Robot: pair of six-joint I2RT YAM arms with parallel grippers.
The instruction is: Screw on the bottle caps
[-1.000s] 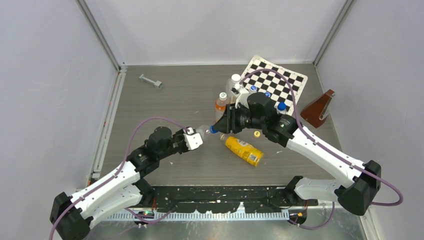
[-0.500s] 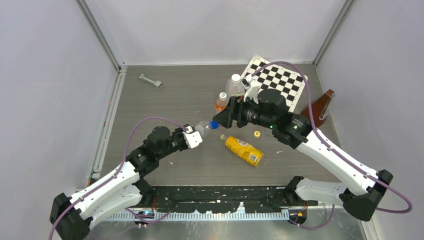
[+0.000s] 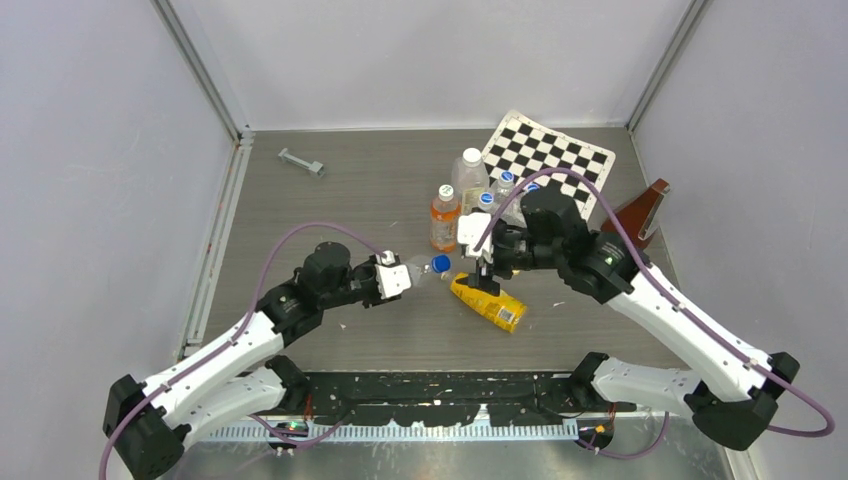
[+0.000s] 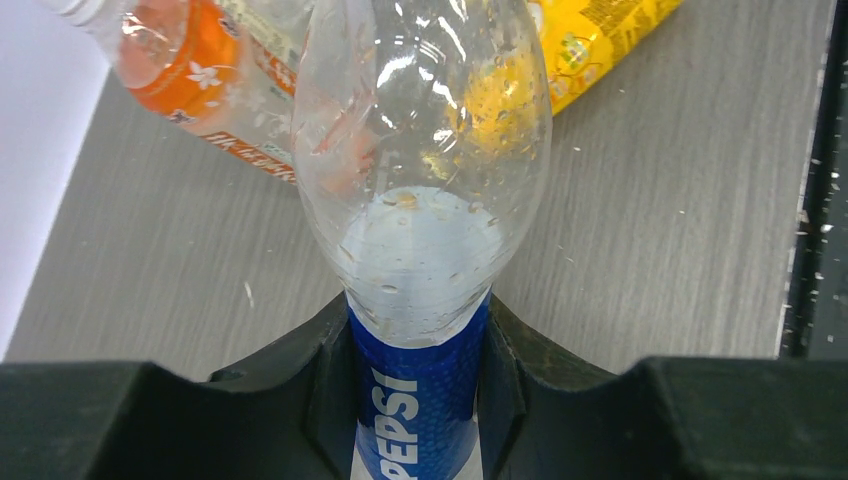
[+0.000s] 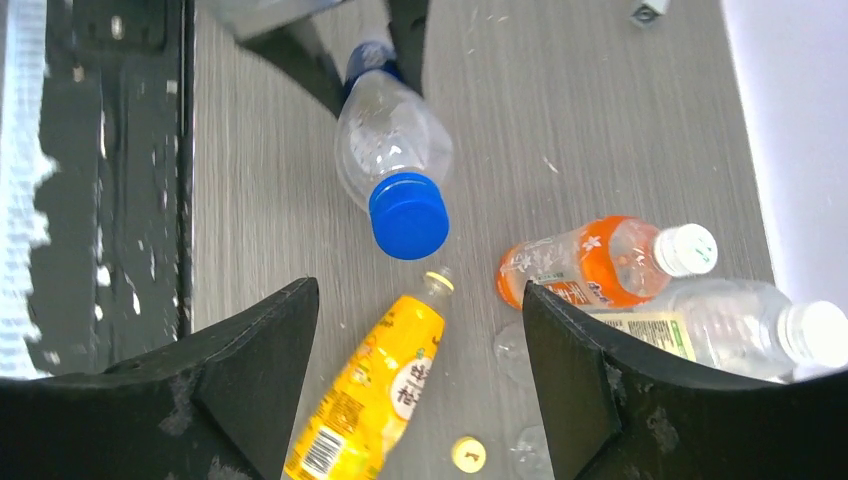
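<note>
My left gripper (image 3: 403, 278) is shut on the blue-labelled Pepsi bottle (image 4: 420, 240), held lying level above the table with its neck pointing right. The blue cap (image 5: 408, 215) sits on that bottle's neck (image 3: 440, 263). My right gripper (image 5: 418, 300) stands open and empty just right of the cap (image 3: 484, 272), apart from it. Below it the yellow juice bottle (image 5: 375, 390) lies on the table (image 3: 488, 302), its mouth open. The yellow cap (image 5: 468, 453) lies loose beside that bottle; the top view shows only a bit of it.
An orange-drink bottle (image 3: 444, 215) with a white cap and a tall clear bottle (image 3: 471, 175) stand behind the grippers, with small clear bottles (image 3: 503, 184) nearby. A checkerboard (image 3: 560, 155) and a brown wedge (image 3: 640, 215) lie far right. A grey metal piece (image 3: 301, 161) lies far left.
My right gripper has let go of the blue cap, opened, and drawn back to the right, turning downward. The left gripper has carried the Pepsi bottle slightly right.
</note>
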